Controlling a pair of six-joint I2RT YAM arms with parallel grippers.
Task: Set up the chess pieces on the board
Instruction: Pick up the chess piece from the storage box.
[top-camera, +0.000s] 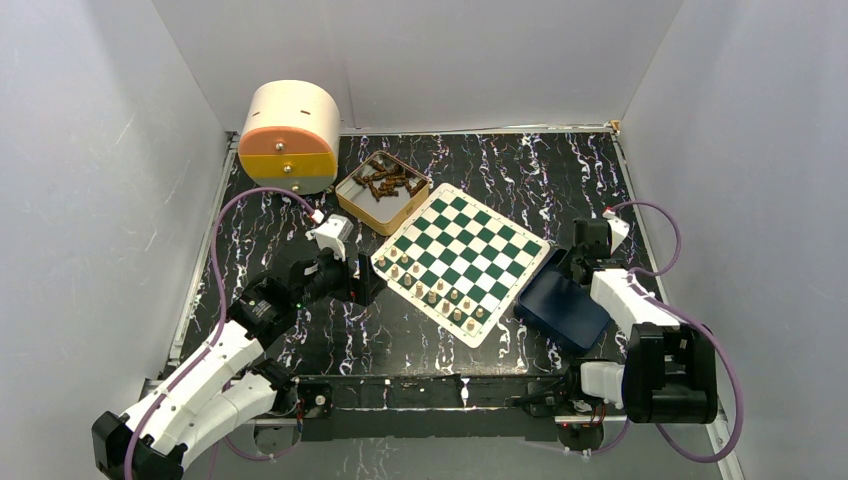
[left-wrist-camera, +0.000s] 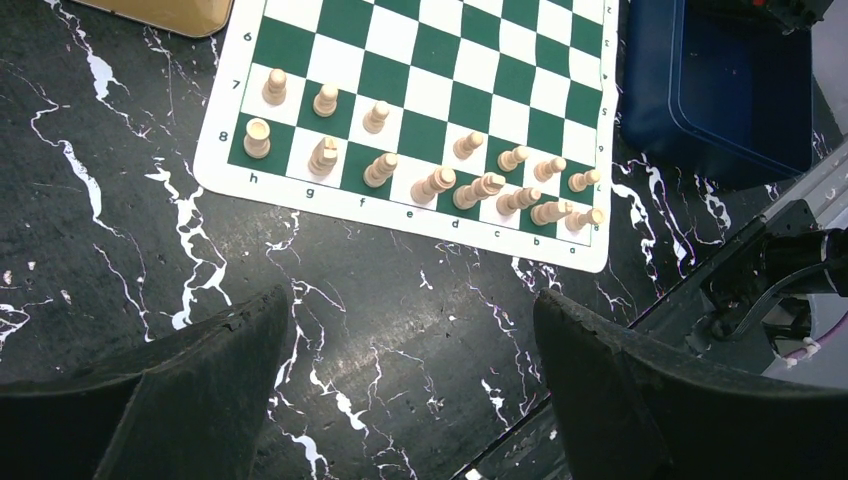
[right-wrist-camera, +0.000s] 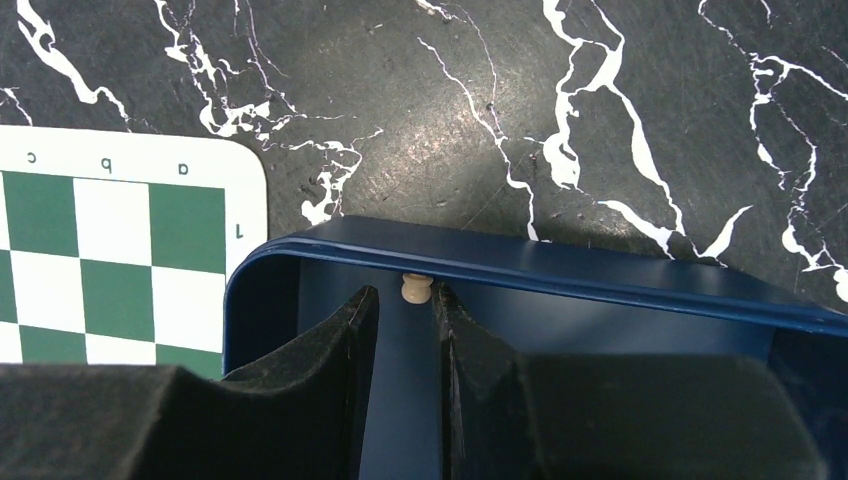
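Quick status from my side. The board (top-camera: 470, 240) sits about mid-surface (top-camera: 560, 180), turned at an angle so one corner points at the near edge. The light pieces (left-wrist-camera: 378, 170) stand upright in two rows along the board's edge that faces my left arm. I count eight in the outer row and seven in the next one.

My left end effector (left-wrist-camera: 408, 298) hovers over bare surface just off that same edge of the board. Its fingers are spread wide with nothing between them.

My right end effector (right-wrist-camera: 404, 295) is down inside the blue tray (right-wrist-camera: 520, 262), which lies just beside the board on the side toward the right edge of the surface. The fingers are nearly together, and one small light piece (right-wrist-camera: 416, 289) pokes up right at their tips, close to the tray's wall. I honestly can't tell whether I'm pinching it or it's only standing in the gap.

Toward the far edge there's a tan tin (top-camera: 362, 212) of dark pieces (top-camera: 385, 183), just beside the board's far-left side. A round cream and orange drum (top-camera: 290, 135) sits in the far left corner.
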